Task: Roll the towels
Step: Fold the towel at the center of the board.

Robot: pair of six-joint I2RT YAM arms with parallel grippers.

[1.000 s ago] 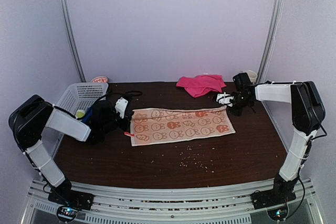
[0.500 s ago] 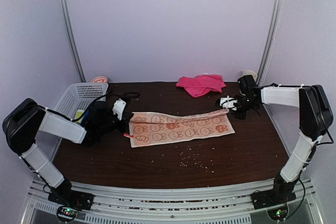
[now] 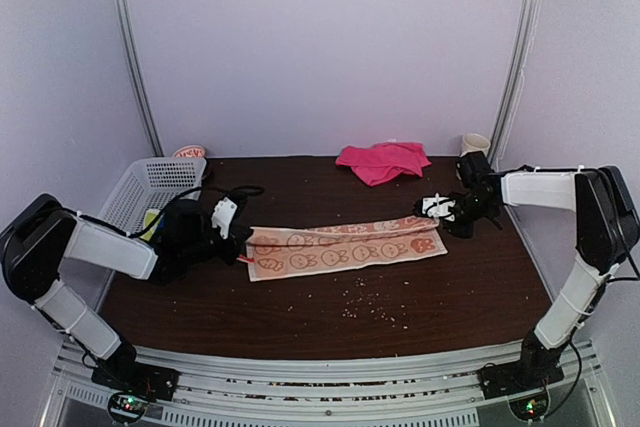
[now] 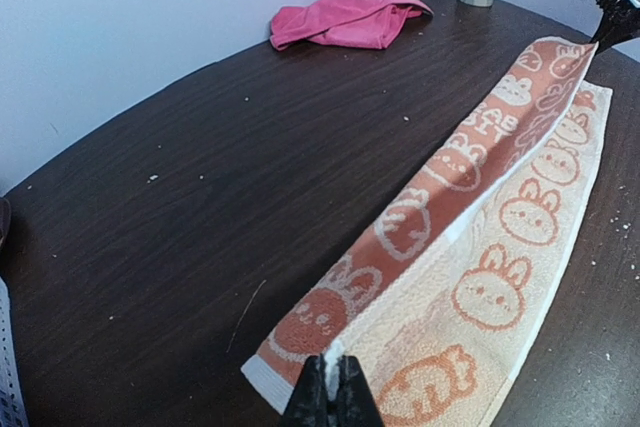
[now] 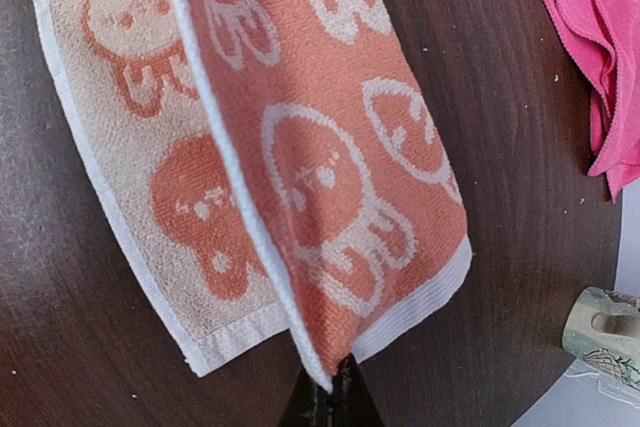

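The orange towel with cream cartoon figures lies stretched across the table middle, its far long edge lifted and folded toward the near edge. My left gripper is shut on its left far corner, as the left wrist view shows. My right gripper is shut on its right far corner, as the right wrist view shows. The folded towel also shows in the left wrist view and in the right wrist view. The pink towel lies crumpled at the back of the table, apart from both grippers.
A white lattice basket stands at the back left behind my left arm. A cream mug stands at the back right corner, also in the right wrist view. Small crumbs dot the dark table in front of the orange towel.
Both grippers lifted the far edge of the orange towel and drew it toward the near edge, folding the towel lengthwise. The pink towel has not moved.
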